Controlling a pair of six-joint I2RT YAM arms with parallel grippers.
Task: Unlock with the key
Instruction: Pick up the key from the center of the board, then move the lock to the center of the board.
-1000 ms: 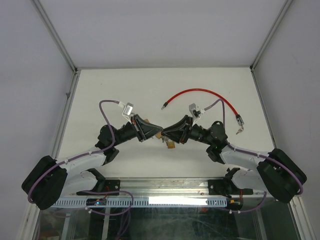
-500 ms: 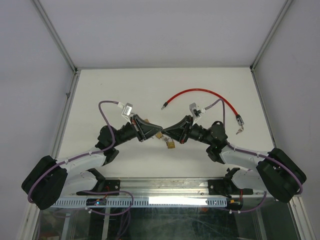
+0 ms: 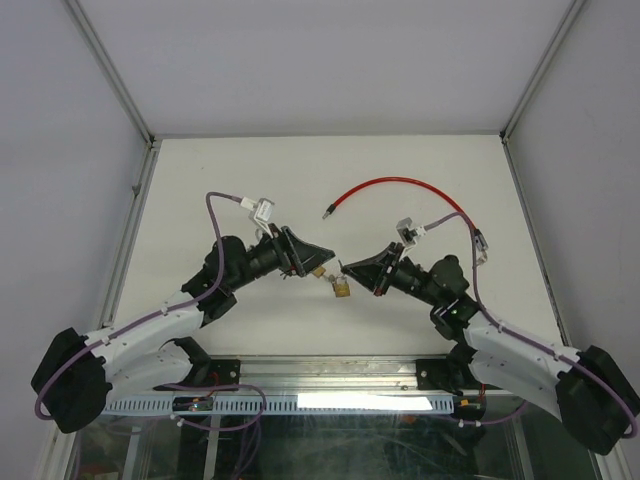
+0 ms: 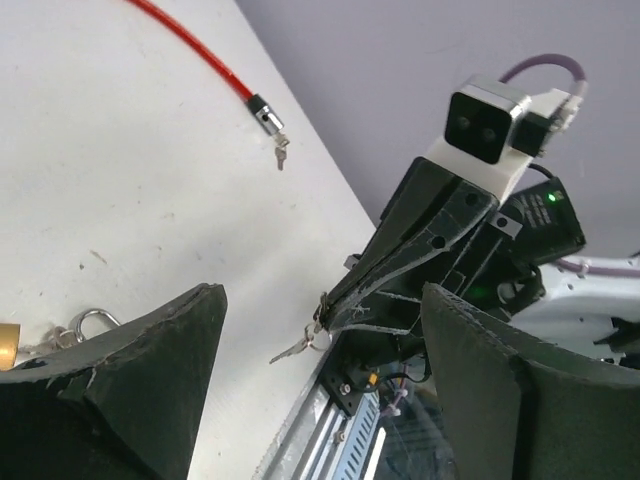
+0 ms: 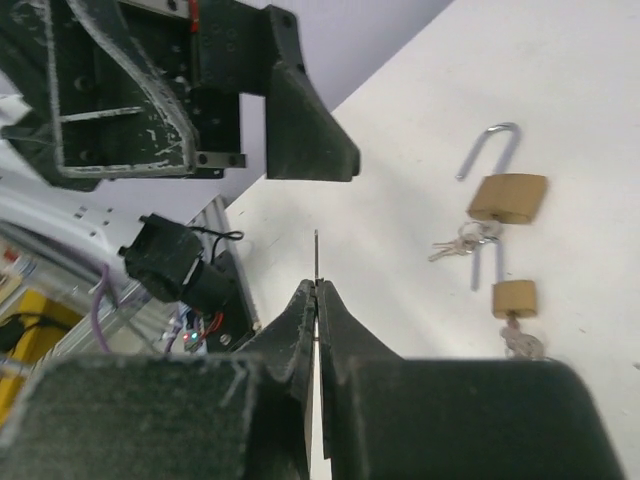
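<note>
Both arms have drawn apart since a moment ago: the left end effector has let go, fingers wide with nothing between, leaving the brass padlock with steel shackle lying on the white desk between them. Its shackle looks sprung, so the unlocking seems done. The right end effector stays pinched on a small silver key, seen only edge-on from its own wrist.

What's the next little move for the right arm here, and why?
Probably lower the right tool and drop its small silver key onto the white table. The larger brass padlock lies there with one shackle end seemingly free of the body, so it looks already unlocked, and the open left tool holds nothing.
</note>
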